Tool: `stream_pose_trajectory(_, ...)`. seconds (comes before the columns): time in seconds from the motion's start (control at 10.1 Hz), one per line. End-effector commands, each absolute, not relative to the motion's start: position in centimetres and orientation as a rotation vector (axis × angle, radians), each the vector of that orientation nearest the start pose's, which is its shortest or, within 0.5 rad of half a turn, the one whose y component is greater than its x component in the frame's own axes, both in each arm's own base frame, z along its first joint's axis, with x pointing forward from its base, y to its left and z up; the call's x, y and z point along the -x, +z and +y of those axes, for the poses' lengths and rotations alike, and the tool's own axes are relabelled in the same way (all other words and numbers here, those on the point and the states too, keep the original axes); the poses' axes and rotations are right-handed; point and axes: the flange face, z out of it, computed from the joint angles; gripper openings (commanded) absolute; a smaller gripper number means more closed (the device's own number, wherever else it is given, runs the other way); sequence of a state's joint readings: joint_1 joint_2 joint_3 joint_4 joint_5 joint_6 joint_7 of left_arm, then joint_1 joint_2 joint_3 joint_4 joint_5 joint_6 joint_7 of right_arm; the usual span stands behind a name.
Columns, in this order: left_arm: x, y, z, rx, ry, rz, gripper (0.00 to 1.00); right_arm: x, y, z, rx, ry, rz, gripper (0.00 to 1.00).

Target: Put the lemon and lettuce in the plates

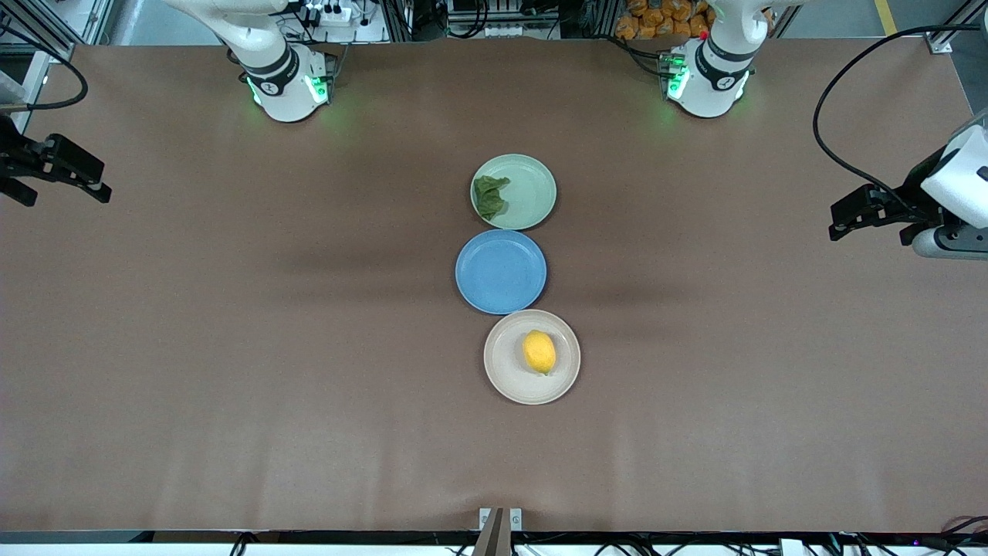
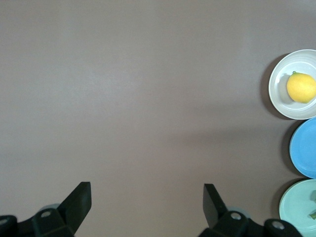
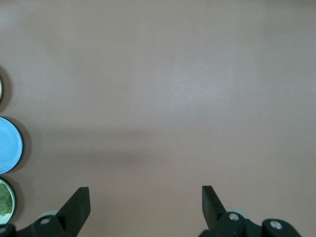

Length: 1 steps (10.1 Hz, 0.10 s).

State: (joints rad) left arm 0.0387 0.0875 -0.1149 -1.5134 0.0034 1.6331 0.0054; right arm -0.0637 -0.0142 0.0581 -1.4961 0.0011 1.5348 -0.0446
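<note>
The lemon (image 1: 539, 351) (image 2: 301, 88) lies in the beige-pink plate (image 1: 505, 367) (image 2: 277, 94), the plate nearest the front camera. The crinkled lettuce (image 1: 491, 197) rests in the pale green plate (image 1: 534, 189) (image 2: 295, 207), the one closest to the robots' bases. My left gripper (image 1: 840, 219) (image 2: 147, 197) hangs open over bare table toward the left arm's end, holding nothing. Over bare table toward the right arm's end, my right gripper (image 1: 65, 194) (image 3: 145, 200) is also open and holds nothing. Both grippers are well away from the plates.
A blue plate (image 1: 500, 271) (image 2: 303, 148) (image 3: 7, 144) with nothing in it sits between the other two, the three forming a row down the table's middle. Brown tabletop spreads wide on both sides. Black cables trail near the left arm's end.
</note>
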Motion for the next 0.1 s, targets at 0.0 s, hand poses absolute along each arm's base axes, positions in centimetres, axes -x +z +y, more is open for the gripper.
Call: stream_pose_trajectory(0.0,-58.32,61.42,-4.11,3.148,-0.061,0.139,1.00,-54.76,66.67,-0.44,3.129,-0.070,-0.073,1.00)
